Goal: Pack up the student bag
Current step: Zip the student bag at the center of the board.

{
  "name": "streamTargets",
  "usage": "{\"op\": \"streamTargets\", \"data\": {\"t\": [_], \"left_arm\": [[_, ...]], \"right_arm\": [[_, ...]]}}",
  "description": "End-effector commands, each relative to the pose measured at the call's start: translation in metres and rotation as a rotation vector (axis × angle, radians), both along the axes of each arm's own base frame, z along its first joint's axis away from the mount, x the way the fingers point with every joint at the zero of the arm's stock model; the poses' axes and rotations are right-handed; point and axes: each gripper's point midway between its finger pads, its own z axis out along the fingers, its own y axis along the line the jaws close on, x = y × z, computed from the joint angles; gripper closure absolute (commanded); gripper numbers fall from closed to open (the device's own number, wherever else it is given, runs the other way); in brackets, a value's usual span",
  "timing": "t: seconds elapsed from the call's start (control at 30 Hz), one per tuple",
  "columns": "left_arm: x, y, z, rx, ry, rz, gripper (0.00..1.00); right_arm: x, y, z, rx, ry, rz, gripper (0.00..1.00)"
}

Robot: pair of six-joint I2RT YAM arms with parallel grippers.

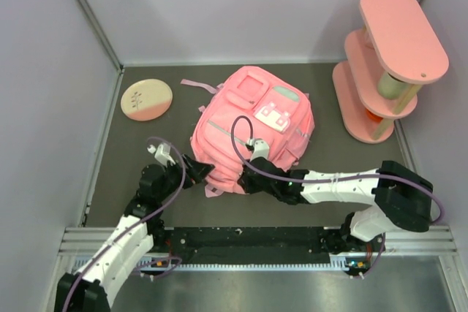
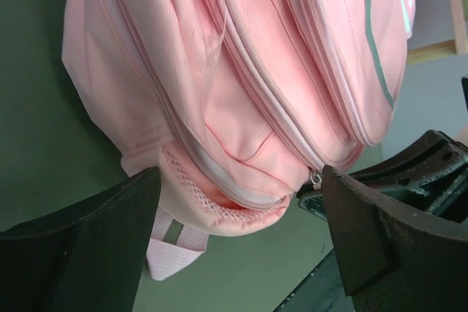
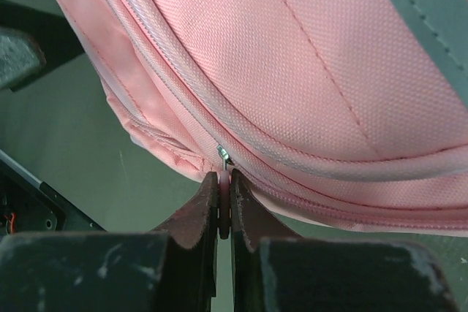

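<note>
Top external view first, from left to right. Far on the left you see a round pink and tan disc (image 1: 147, 99) with a little plant drawn on it, well away from the bag. Next comes your left gripper (image 1: 197, 173), right by the near left corner of the student bag (image 1: 252, 118). In the left wrist view its two fingers (image 2: 102, 246) stand wide apart with the bag's corner between them. They hold nothing.

The bag lies flat in the middle of the dark mat (image 1: 113, 158), front side up. It is big and pink, with grey zip strips, front pockets and a small white patch (image 1: 272, 116). One thin strap (image 1: 199, 84) pokes out at its far left.

Your right gripper (image 1: 245, 179) is at the near edge of the bag. In the right wrist view it is pinched tight on the little pink zip tab (image 3: 224, 195), just under the silver zip slider (image 3: 223, 155). Far right stands a pink shelf (image 1: 387, 63), apart from the bag.

I think the bag is soft, floppy and fairly light. It will likely bunch up or slide if you tug the zip alone. So pinch the thick cloth at the corner seam with your left gripper and pull the tab with your right. The cloth looks rough, not slippery, and should not break.
</note>
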Motion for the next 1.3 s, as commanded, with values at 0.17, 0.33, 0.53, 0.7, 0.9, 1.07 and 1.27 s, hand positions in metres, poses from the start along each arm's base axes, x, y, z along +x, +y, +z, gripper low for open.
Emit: {"op": "streamTargets", "data": {"t": [0.17,0.33,0.53,0.7,0.9,1.07,1.27], "left_arm": [[-0.008,-0.009,0.009,-0.127,0.007,0.008,0.06],[-0.005,-0.022,0.009,-0.134,0.025,-0.048,0.09],[0.002,-0.024,-0.005,-0.102,0.053,-0.041,0.43],[0.03,0.018,0.009,0.201,-0.014,0.121,1.0],[0.045,0.043,0.027,0.317,-0.038,0.166,1.0],[0.054,0.043,0.021,0.287,-0.012,0.098,0.87],[0.024,0.016,0.013,0.129,0.017,-0.029,0.23]], "right_arm": [[-0.002,0.031,0.021,0.094,0.008,0.063,1.0],[-0.006,0.037,0.022,0.112,0.025,0.066,1.0],[-0.011,0.042,0.024,0.106,0.024,0.083,1.0],[-0.013,0.022,0.015,-0.017,-0.005,0.094,1.0],[0.002,-0.018,0.007,-0.17,-0.097,0.05,1.0],[0.008,-0.018,0.017,-0.153,-0.118,0.043,1.0],[0.01,0.003,0.02,-0.078,-0.101,0.05,1.0]]}}
